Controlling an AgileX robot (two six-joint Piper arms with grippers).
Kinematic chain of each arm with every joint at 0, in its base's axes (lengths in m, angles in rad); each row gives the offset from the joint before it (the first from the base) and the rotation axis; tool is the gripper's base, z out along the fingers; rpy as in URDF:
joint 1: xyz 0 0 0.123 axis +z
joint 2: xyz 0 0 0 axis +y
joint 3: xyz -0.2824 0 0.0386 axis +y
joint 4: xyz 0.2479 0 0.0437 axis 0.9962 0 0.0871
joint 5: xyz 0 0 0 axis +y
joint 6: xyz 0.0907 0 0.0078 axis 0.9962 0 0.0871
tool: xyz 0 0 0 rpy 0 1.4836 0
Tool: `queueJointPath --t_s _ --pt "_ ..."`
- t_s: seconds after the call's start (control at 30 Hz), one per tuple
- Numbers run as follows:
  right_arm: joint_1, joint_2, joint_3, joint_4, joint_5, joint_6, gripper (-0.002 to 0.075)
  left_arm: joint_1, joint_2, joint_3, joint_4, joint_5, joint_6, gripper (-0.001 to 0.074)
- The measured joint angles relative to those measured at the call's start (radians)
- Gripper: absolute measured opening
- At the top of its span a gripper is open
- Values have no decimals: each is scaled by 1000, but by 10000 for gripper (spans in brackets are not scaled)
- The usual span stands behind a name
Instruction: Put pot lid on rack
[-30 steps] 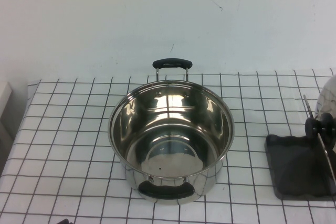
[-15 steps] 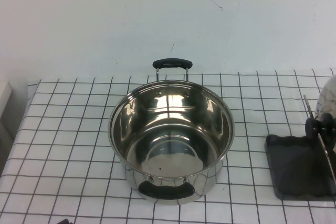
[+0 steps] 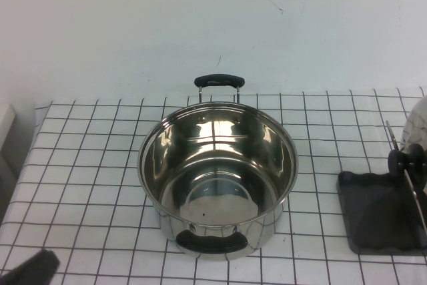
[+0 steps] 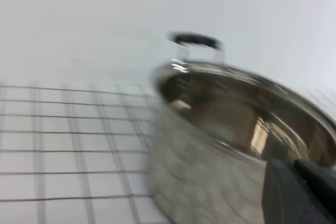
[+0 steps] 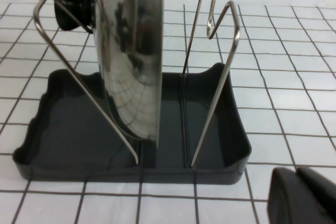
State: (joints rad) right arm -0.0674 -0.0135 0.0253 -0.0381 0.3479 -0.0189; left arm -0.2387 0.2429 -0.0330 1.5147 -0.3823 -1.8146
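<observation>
Mirror-polished steel pot lid stands upright in dark grey wire-barred rack. Left gripper raised beside deep steel pot; right gripper near rack. Jaw state: both shut.

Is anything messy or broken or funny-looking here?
Nothing stands out. The pot lid stands on edge between the wire bars of the rack, as meant. The pot sits upright and empty. The left hand is near the pot, the right hand near the rack.
</observation>
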Motion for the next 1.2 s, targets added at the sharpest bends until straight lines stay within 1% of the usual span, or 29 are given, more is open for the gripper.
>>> queueJointPath --t_s 0.07,0.13,0.27,0.3,0.33,0.37,0.4,0.47,0.5,0.57,0.77,0.87,1.2 --pt "0 0 0 0 1 0 -3 0 -7 27 -232 102 122 -1" --pt "0 0 0 0 2 0 -3 0 -23 48 -504 182 381 -1" --pt "0 0 0 0 2 0 -3 0 -94 61 -1077 328 998 -1" --pt "0 0 0 0 2 0 -3 0 -118 61 -1186 376 1147 -1" --pt "0 0 0 0 2 0 -3 2 -148 61 -1306 429 1259 -1" --pt "0 0 0 0 2 0 -3 2 -180 61 -1402 486 1414 -1" --pt "0 0 0 0 2 0 -3 4 -214 61 -1478 542 1507 -1" --pt "0 0 0 0 2 0 -3 19 -246 61 -1564 650 1669 -1" --pt "0 0 0 0 4 -2 -3 35 -249 61 -1593 686 1709 -1" --pt "0 0 0 0 4 -4 -3 74 -251 59 -1611 702 1750 -1" --pt "0 0 0 0 4 -5 -3 180 -251 57 -1621 711 1778 -1" --pt "0 0 0 0 4 -5 -3 195 -251 57 -1623 712 1796 -1" --pt "0 0 0 0 4 -6 -3 198 -251 57 -1624 716 1822 -1"
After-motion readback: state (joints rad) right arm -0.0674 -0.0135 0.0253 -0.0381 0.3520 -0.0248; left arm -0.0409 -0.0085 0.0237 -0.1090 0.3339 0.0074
